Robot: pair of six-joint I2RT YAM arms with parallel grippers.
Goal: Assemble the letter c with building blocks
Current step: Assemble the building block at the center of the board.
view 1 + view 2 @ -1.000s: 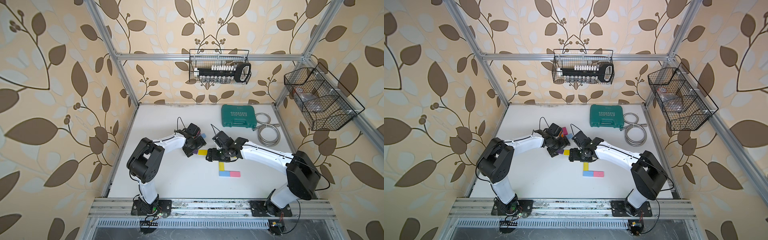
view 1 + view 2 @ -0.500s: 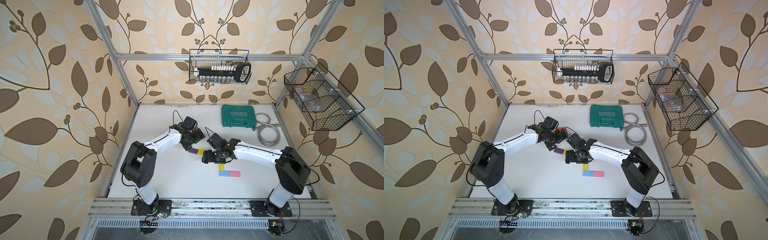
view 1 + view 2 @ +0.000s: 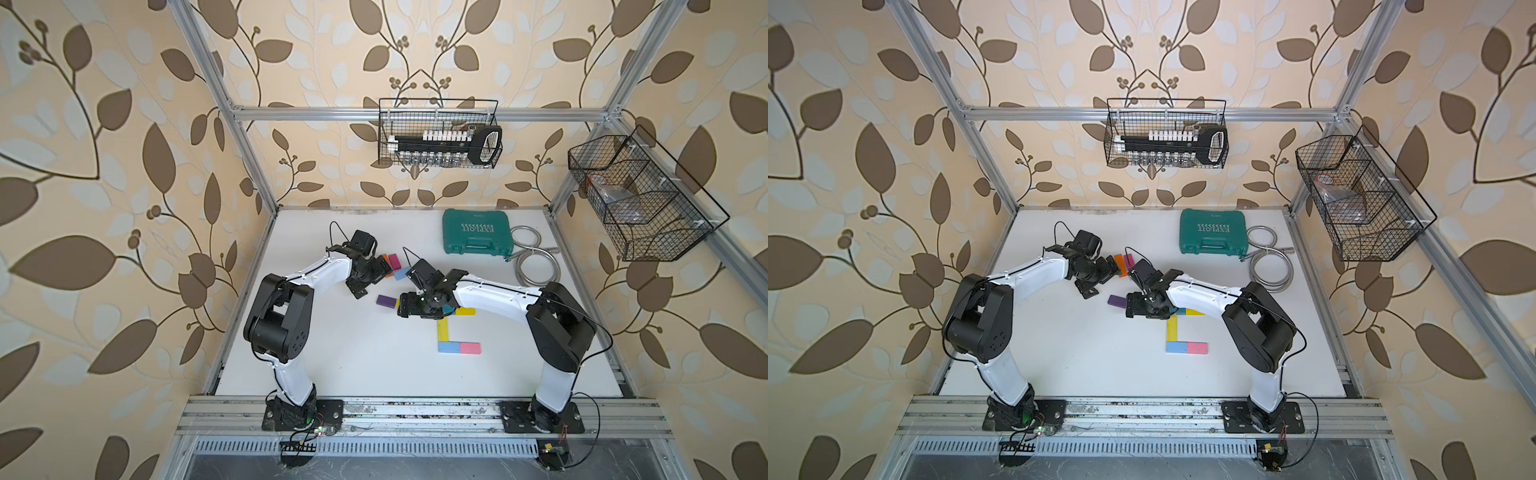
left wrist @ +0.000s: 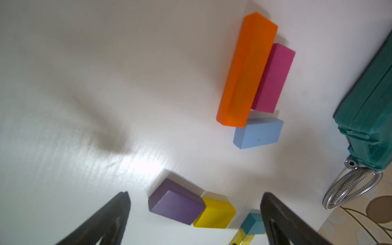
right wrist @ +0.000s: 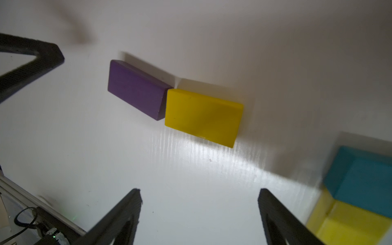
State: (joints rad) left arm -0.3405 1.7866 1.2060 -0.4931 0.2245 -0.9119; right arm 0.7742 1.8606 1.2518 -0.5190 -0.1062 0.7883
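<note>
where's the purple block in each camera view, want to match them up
In a top view: the purple block lies flat near the middle of the picture.
In a top view: the same spot, near the middle.
Left wrist: it lies against a short yellow block.
Right wrist: it lies against the same yellow block.
Shared landmark: the teal block, just beyond them.

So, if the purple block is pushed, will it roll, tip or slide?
The purple block lies flat on its broad face, so it would likely slide, not tip or roll. Its crisp edges suggest stiffness. It seems to touch the yellow block, so pushing could shift that too.
</note>
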